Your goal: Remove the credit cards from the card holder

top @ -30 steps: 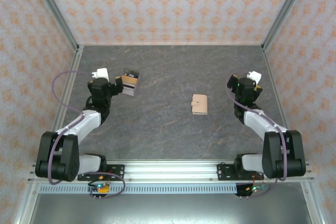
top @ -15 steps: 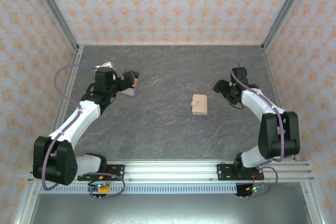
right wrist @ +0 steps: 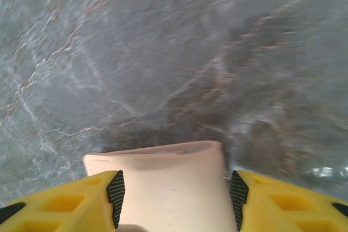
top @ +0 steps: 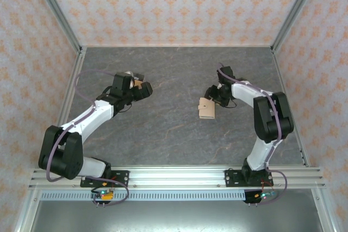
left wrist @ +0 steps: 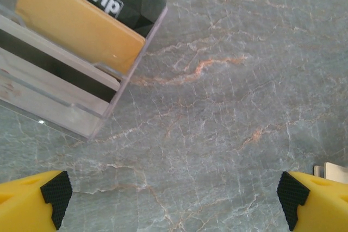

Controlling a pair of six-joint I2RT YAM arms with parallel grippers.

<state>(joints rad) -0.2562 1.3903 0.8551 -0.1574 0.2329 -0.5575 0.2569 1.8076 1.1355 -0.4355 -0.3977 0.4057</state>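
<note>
Has swung rt claw (right wrist: 175, 191) in from frame right; now reaches for card holder (top: 206, 108), centre-right on surface (top: 163, 134). Holds lt claw (left wrist: 174, 191) wide open, empty, upper left by credit cards (left wrist: 76, 25). Means to secure holder; opening next, prob.

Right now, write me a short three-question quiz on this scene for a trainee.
1. True or false: the left gripper holds a card.
2. What does the right gripper clamp? A) the card holder B) a grey card C) nothing
3. Fill in: the black card in the clear stand reads "___".

Key: 1 false, its jaws are open and empty above the table. 2 C, the pads don't yet press on the holder's two sides. 3 Vip.
</note>
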